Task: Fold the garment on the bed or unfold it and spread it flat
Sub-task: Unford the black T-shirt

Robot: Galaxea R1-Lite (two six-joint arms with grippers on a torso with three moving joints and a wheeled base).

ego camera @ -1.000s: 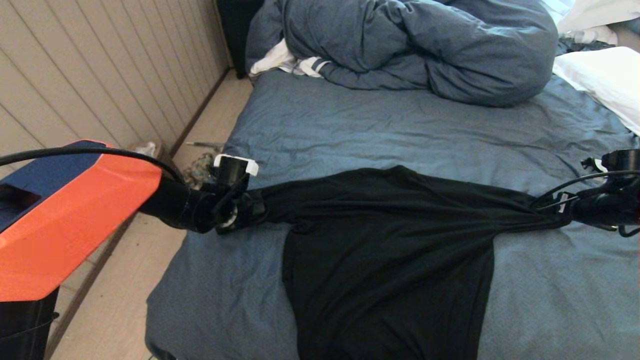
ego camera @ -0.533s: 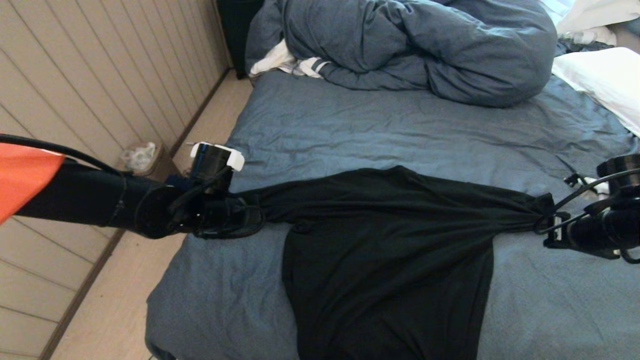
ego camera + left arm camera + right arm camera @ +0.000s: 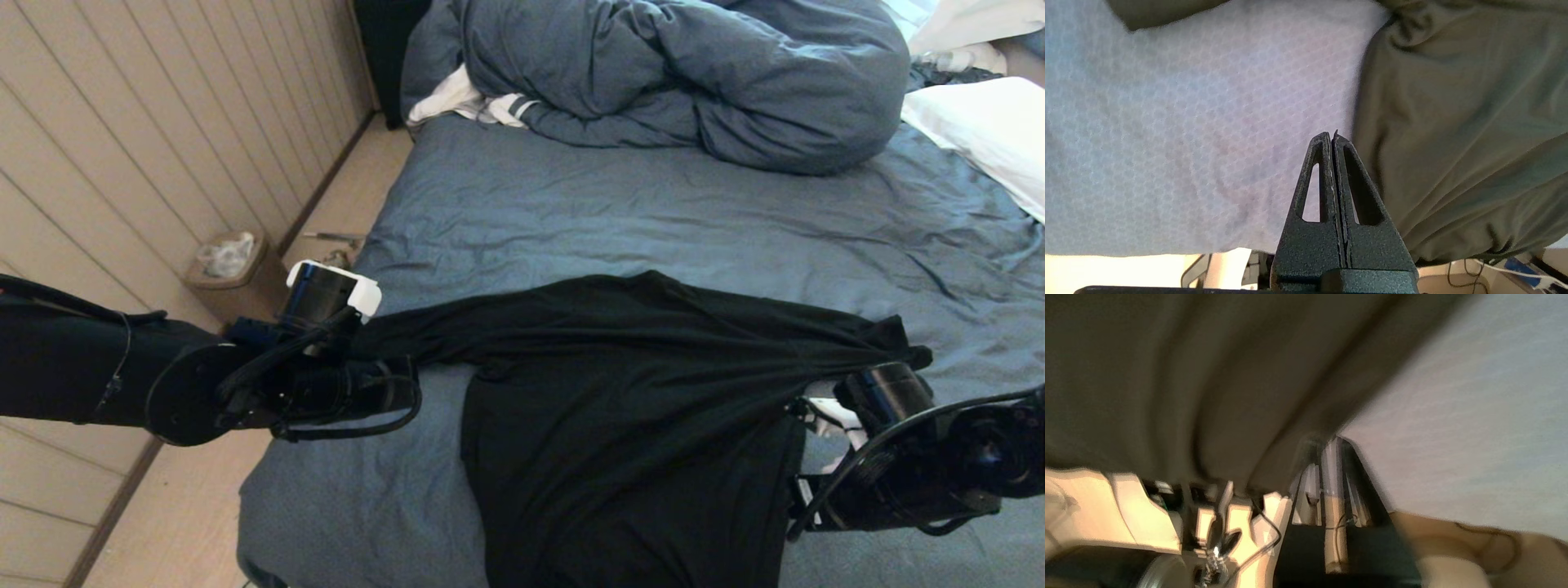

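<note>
**Shirt spread across the bed**

Head view: the shirt (image 3: 637,408) lies on the bed (image 3: 653,212) between both grippers.

Left wrist view: the left gripper (image 3: 1332,139) is pressed together, empty, shirt just beside.

Right wrist view: right gripper (image 3: 1327,451): grip unclear.

A plain black T-shirt (image 3: 629,408) is seen on a slate-blue sheet (image 3: 653,220). A blue-grey duvet (image 3: 694,73) is bunched at 12 o'clock, with a white cloth banded in dark stripes (image 3: 490,104) at its 9 o'clock edge. White pillows (image 3: 980,131) are shown at 2 o'clock. The wall panelling (image 3: 163,122) is coloured beige.
</note>
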